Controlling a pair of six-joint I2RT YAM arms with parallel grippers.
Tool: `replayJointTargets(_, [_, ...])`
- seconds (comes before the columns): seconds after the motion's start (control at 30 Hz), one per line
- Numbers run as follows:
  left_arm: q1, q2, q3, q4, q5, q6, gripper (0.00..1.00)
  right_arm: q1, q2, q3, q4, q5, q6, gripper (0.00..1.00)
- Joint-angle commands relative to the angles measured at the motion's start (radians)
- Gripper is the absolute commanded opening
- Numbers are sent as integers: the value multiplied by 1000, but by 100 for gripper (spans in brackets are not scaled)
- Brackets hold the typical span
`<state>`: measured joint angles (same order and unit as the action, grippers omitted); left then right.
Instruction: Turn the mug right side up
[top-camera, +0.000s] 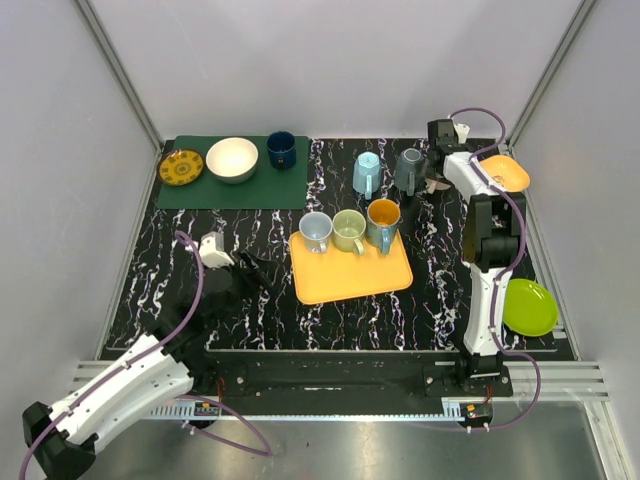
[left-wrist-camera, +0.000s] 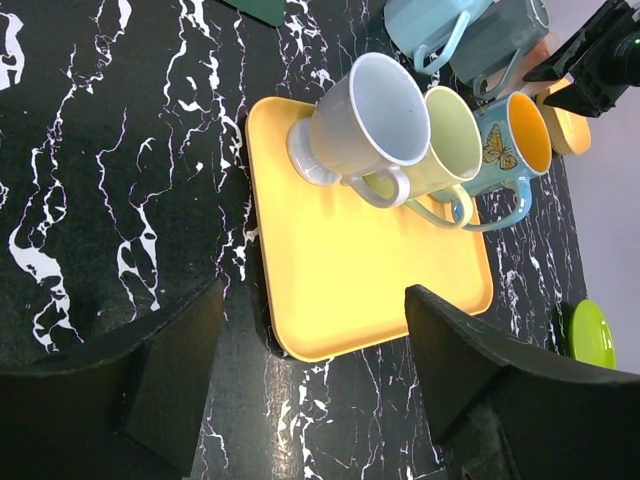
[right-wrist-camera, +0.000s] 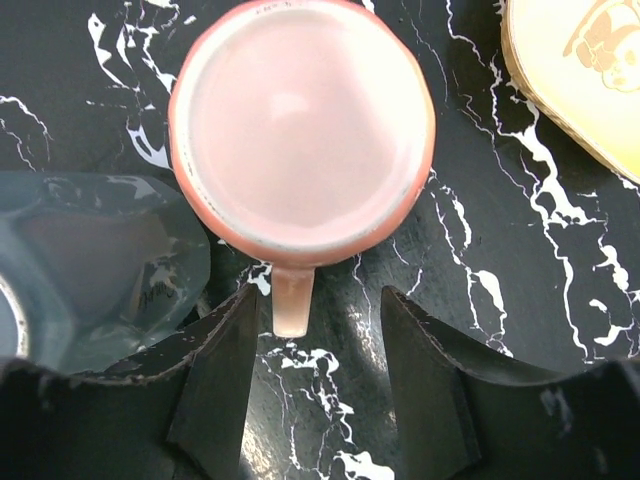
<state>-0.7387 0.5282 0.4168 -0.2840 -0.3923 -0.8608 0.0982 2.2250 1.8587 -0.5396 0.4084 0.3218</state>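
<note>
In the right wrist view a pink mug (right-wrist-camera: 300, 130) stands upside down on the black marbled table, its flat base facing up. Its handle (right-wrist-camera: 291, 300) points toward my right gripper (right-wrist-camera: 320, 320). That gripper is open, and the handle sits between the fingers, close to the left one with a gap on the other side. From the top camera the right gripper (top-camera: 435, 182) covers the mug at the back right. My left gripper (top-camera: 250, 268) hangs open over bare table, by the near left corner of the yellow tray (left-wrist-camera: 350, 280).
Three upright mugs (top-camera: 349, 230) stand on the yellow tray (top-camera: 350, 275). A light blue mug (top-camera: 367, 173) and a dark grey mug (top-camera: 408, 169) stand just left of the right gripper. An orange plate (top-camera: 510, 172), a green plate (top-camera: 529, 307) and a green mat (top-camera: 235, 185) with dishes surround them.
</note>
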Motion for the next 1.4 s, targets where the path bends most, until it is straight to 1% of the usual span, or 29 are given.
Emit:
replayJointTargets(0.0, [4,21,28,57,12,20,76,0,13,30,88,46,29,57])
replayJointTargets(0.3, [4,56,27,75,15,16,75,-5,67,56,110,63,29,53])
replayJointTargets(0.4, [2,69,24,85,20,11,75,-11,61,45,134,55,34,49])
replayJointTargets(0.47, [4,81,22,95,27,9,75,-12,61,46,135,50,34,41])
replayJointTargets(0.57, [2,96,23,109,36,8,75,-15,59,43,136,49,31,38])
replayJointTargets(0.6, [4,99,25,109,38,8,75,-17,59,42,139,46,28,33])
replayJointTargets(0.67, [4,105,28,109,43,6,75,-20,59,40,136,41,28,29])
replayJointTargets(0.7, [4,107,28,109,44,6,75,-25,58,37,138,37,28,24])
replayJointTargets(0.8, [4,107,27,109,47,5,75,-29,52,27,136,29,23,14])
replayJointTargets(0.83, [4,107,27,108,47,3,75,-29,47,22,136,27,22,8])
replayJointTargets(0.93, [4,102,23,112,55,-1,75,-32,29,1,135,30,20,0])
replayJointTargets(1.03, [4,102,20,115,62,-7,75,-35,-4,-33,128,24,28,0])
replayJointTargets(1.1, [4,99,17,120,67,-10,74,-34,-34,-84,128,36,40,0])
replayJointTargets(1.23, [4,96,8,140,76,-17,74,-32,-183,-214,167,69,60,0])
replayJointTargets(1.37, [4,96,16,160,93,-21,73,-34,-313,-335,179,58,63,0])
